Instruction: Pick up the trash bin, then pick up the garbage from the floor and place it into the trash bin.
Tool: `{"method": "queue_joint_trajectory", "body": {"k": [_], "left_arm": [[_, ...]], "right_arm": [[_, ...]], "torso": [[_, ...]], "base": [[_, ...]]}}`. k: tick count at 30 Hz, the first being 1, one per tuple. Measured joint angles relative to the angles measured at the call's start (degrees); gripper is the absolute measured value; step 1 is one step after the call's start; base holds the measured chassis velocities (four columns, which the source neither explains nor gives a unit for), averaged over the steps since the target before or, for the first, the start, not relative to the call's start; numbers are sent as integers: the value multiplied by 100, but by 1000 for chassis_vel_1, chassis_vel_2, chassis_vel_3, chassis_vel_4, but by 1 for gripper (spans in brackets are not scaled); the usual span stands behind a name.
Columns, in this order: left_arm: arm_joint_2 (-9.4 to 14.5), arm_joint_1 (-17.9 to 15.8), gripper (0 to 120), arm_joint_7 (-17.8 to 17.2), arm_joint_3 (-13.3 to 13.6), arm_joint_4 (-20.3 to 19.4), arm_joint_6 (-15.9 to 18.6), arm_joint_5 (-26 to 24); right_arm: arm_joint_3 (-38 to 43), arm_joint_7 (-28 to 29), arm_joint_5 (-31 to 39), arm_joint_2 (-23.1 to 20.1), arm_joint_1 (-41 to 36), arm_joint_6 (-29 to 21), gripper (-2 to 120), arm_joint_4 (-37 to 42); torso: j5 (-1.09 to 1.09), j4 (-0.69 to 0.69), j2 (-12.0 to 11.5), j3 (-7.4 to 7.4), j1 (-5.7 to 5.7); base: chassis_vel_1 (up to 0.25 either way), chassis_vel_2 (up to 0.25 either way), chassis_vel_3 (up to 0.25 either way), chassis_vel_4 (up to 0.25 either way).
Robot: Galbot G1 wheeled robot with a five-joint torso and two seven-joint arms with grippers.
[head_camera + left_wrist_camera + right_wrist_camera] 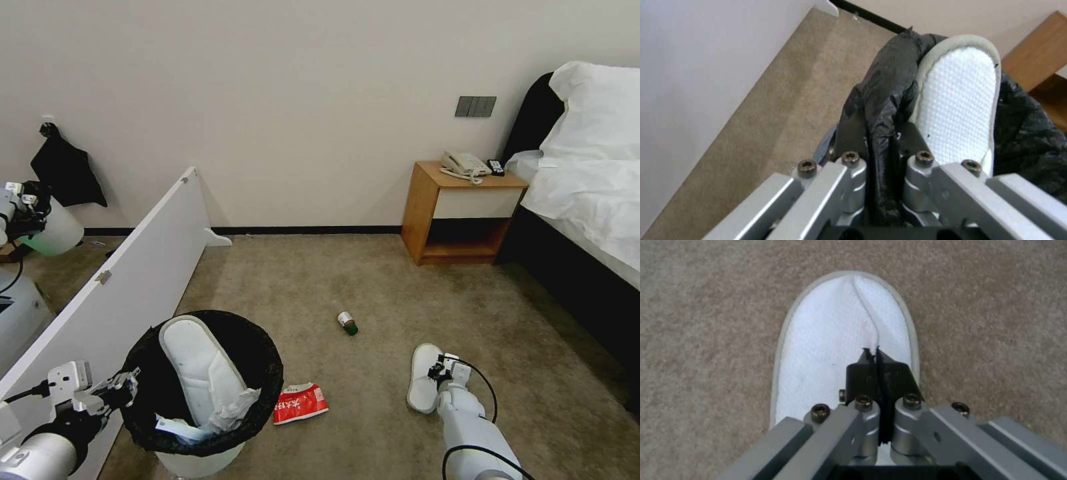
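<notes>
The trash bin (270, 373), white with a black bag over its rim, is held up off the floor at the lower left. One white slipper (190, 367) stands upright inside it beside white tissue (230, 410). My left gripper (130, 387) is shut on the bagged rim (882, 100), close to that slipper (960, 106). A second white slipper (420, 380) lies on the carpet at the lower right. My right gripper (437, 372) is shut on it, pinching its upper fabric (831, 330) into a ridge between the fingertips (862, 373). A red-white packet (300, 403) and a small green-capped bottle (347, 323) lie on the floor between them.
A long white board (133, 267) leans along the left, right beside the bin. A wooden nightstand (460, 213) with a phone stands at the far wall, and a bed (587, 193) runs along the right. A pale bucket (57, 233) is held up, tilted, by another robot's gripper far left. Open carpet lies mid-room.
</notes>
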Motion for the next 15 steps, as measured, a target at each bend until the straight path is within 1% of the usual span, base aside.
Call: {"method": "queue_joint_trajectory", "body": {"k": [13,15], "left_arm": [[-2,13,5,0,-4,0,0,-9],[1,7,5,0,-6,0,0,-12]], "right_arm": [[-1,-1,15,-32,-72,-27,0,97],[-69,2,94,-74,-169,-77,0,288]], "torso": [[0,1,0,0,0],[0,0,0,0,0]], "base": [[0,0,0,0],[0,0,0,0]]}}
